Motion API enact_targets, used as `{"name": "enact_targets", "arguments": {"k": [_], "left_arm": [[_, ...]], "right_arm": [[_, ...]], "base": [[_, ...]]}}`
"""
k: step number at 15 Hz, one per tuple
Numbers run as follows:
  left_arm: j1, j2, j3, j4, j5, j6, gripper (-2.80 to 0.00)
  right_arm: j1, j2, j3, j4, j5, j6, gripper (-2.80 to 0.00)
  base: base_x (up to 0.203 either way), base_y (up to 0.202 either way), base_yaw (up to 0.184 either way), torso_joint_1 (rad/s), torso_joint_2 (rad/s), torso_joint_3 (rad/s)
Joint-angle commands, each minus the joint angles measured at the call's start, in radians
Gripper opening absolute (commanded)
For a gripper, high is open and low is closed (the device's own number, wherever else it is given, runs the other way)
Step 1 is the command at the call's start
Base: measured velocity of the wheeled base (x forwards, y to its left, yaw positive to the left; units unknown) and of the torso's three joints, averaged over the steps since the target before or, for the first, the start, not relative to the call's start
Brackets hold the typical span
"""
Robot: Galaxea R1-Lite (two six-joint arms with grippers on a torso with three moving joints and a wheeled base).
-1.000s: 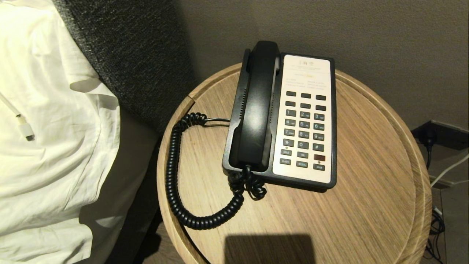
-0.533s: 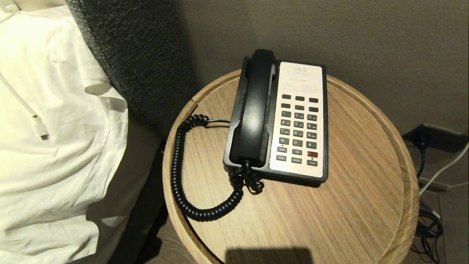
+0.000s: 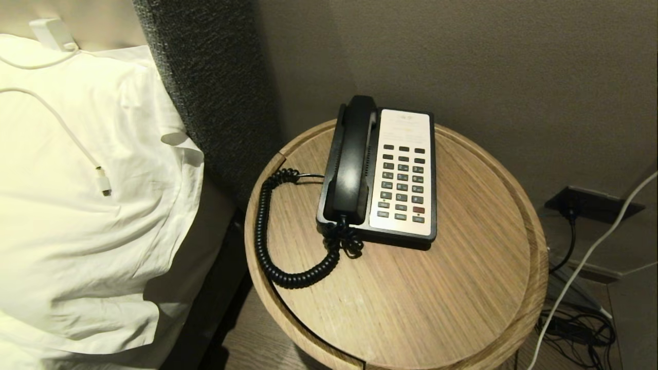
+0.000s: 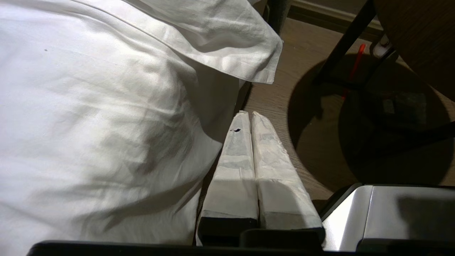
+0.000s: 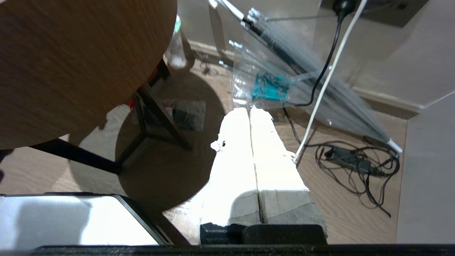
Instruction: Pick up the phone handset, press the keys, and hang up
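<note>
The black phone handset (image 3: 353,159) lies in its cradle on the left side of the phone, which stands on a round wooden table (image 3: 462,288). Its coiled cord (image 3: 267,241) loops over the table's left part. The keys (image 3: 402,182) sit in rows on the cream faceplate, with one red button (image 3: 418,209) near the front. Neither arm shows in the head view. My left gripper (image 4: 248,114) hangs low beside the white bedding, shut and empty. My right gripper (image 5: 249,109) hangs below the tabletop over the floor, shut and empty.
A white pillow (image 3: 77,205) with a charging cable (image 3: 103,182) lies left of the table, against a dark headboard (image 3: 205,77). Tangled cables (image 3: 576,329) and a wall socket (image 3: 591,203) are on the right. Under the table are black legs (image 5: 149,113) and a clear plastic wrapper (image 5: 270,81).
The head view has pulled back and risen: the table and phone look smaller and sit lower, with more wall, pillow and floor cables showing. The phone itself has not moved.
</note>
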Motion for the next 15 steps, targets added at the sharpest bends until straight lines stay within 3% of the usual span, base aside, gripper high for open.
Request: {"name": "enact_targets", "arguments": {"k": [1, 15], "left_arm": [[0.000, 0.001, 0.000, 0.001, 0.001, 0.002, -2.80], [0.000, 0.001, 0.000, 0.001, 0.001, 0.000, -2.80]], "right_arm": [[0.001, -0.002, 0.000, 0.000, 0.000, -0.001, -2.80], [0.000, -0.002, 0.000, 0.001, 0.000, -0.001, -2.80]], "base": [[0.000, 0.000, 0.000, 0.002, 0.01, 0.203], [0.000, 0.000, 0.000, 0.001, 0.00, 0.201]]}}
